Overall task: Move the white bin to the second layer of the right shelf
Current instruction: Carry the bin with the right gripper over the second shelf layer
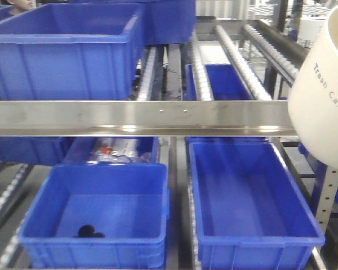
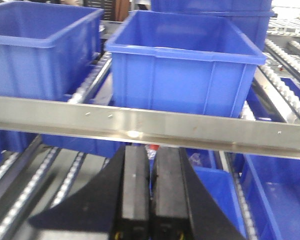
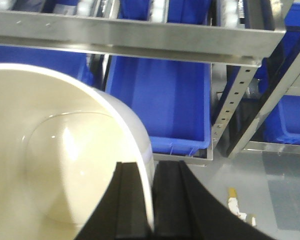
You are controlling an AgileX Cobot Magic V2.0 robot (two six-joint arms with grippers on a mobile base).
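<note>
In the right wrist view, the rim of the white bin (image 3: pixel 65 150) is pinched between the two black fingers of the right gripper (image 3: pixel 153 200), one finger inside the wall and one outside. The bin's pale, smooth interior and rounded base are seen from above. Beyond it, a blue crate (image 3: pixel 162 102) is seen on a lower level, beside a perforated steel upright (image 3: pixel 230 107), and a flat steel rail (image 3: pixel 135 37) crosses the top of the view.

In the left wrist view, the left gripper (image 2: pixel 151 190) is seen with its black fingers brought together, only a thin gap between them and nothing held. It is placed just below a steel front rail (image 2: pixel 150 127). Behind that rail, two blue crates (image 2: pixel 182 65) are set on roller lanes.

From the front view, the bin (image 1: pixel 324 95) is seen held in the air at the right edge, tilted, with the grey "Trash Can" lettering (image 1: pixel 328 84) on its side. It is positioned in front of the right end of the front rail (image 1: pixel 141 117) of the right shelf second layer (image 1: pixel 236 62). White roller lanes run back from that rail, and a large blue crate (image 1: pixel 65 53) is seated on them at the left. Two open blue crates (image 1: pixel 250 202) are seen on the level below; small dark objects (image 1: pixel 89 230) lie in the left one.
</note>
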